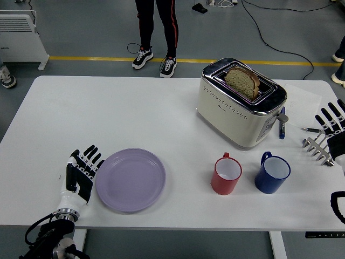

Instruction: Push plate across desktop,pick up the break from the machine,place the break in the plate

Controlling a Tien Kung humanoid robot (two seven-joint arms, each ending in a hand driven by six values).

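The purple plate [130,179] sits near the table's [108,108] front edge, left of centre, with plenty of bare white top between it and the red mug [226,175]. It's round, so there's no real long axis; plain, shallow, lying flat. The left hand [80,175] is right against its left rim, fingers straight and spread, holding nothing. The bread [242,82] stands upright in the cream toaster's [240,103] slot, angled diagonally. The right hand [335,128] hovers open at the right edge beside the blue mug [272,173].
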